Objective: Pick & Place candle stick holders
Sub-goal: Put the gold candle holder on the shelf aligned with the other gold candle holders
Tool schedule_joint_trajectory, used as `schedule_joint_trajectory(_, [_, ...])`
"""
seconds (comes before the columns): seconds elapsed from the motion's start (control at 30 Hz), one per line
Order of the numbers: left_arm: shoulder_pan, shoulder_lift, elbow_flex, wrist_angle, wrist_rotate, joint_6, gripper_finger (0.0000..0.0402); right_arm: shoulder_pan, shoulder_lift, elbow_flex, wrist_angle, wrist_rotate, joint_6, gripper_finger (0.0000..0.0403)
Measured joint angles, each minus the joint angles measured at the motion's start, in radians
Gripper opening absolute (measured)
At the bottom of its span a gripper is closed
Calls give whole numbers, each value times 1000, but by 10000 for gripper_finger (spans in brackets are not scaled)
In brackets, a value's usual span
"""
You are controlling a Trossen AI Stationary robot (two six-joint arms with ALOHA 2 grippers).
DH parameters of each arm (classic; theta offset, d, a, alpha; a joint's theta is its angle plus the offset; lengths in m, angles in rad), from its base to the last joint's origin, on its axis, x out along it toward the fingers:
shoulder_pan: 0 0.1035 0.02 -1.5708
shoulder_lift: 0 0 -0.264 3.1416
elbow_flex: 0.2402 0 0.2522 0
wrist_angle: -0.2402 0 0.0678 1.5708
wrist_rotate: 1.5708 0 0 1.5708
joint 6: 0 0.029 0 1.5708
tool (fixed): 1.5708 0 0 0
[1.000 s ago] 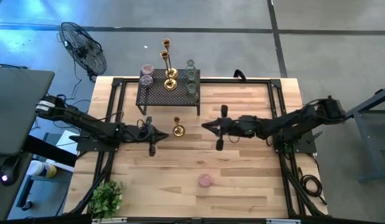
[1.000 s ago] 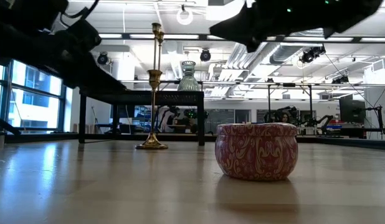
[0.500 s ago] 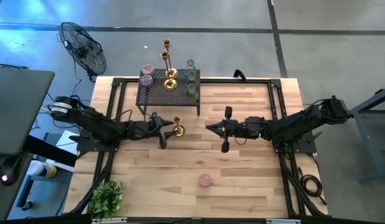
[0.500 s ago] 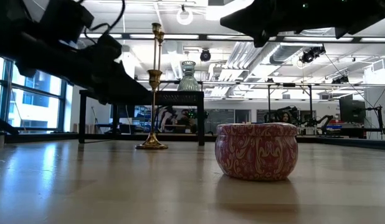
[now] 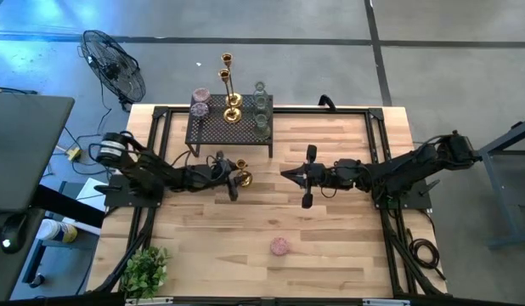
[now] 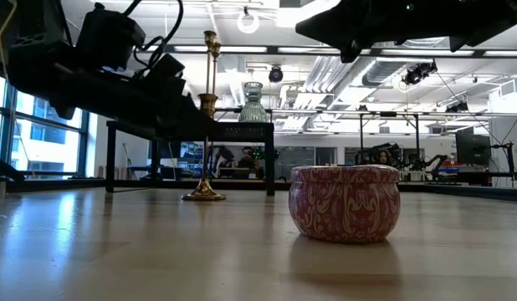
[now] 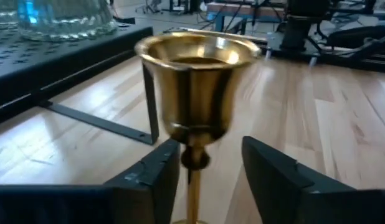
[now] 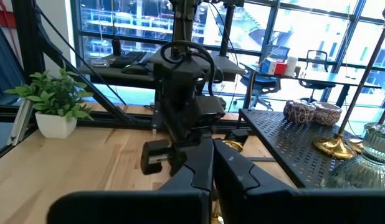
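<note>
A small gold candlestick (image 5: 242, 177) stands by its round base on the table in front of the black mesh rack (image 5: 213, 129). My left gripper (image 5: 235, 178) is open, level with the table. Its two fingers stand on either side of the candlestick's stem (image 7: 192, 186), just under the cup (image 7: 195, 81); I see no touch. My right gripper (image 5: 284, 175) is shut and empty, above the table's middle, pointing at the candlestick. On the rack stand tall gold candlesticks (image 5: 232, 109), pale glass holders (image 5: 261, 115) and pink round ones (image 5: 200, 102). A pink round holder (image 5: 280, 246) sits on the table nearer the front edge.
A leafy plant (image 5: 145, 270) stands at the table's near left corner. The rack's legs (image 7: 99, 121) stand just behind the candlestick. A fan (image 5: 114, 64) stands on the floor beyond the far left corner. Bare wood (image 5: 347, 255) lies at the near right.
My left gripper has gone toward the table's right edge, up to the small gold candlestick, and its open fingers now stand around the stem. The candlestick has stayed where it was.
</note>
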Motion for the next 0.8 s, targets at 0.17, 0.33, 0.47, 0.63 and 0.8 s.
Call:
schedule_joint_trajectory(0.17, [0, 24, 7, 27, -1, 6, 98, 0, 0, 0, -2, 0, -2, 2])
schedule_joint_trajectory(0.33, [0, 12, 6, 27, 3, 2, 16, 0, 0, 0, -3, 0, -2, 2])
schedule_joint_trajectory(0.47, [0, -62, 6, -1, 0, -28, 17, 0, 0, 0, -3, 0, -2, 1])
schedule_joint_trajectory(0.63, [0, -270, 13, -137, -39, -15, 8, 0, 0, 0, -5, 0, -2, 2])
schedule_joint_trajectory(0.8, [12, -508, 102, -429, -151, 68, 13, 0, 0, 0, -6, 0, -2, 2])
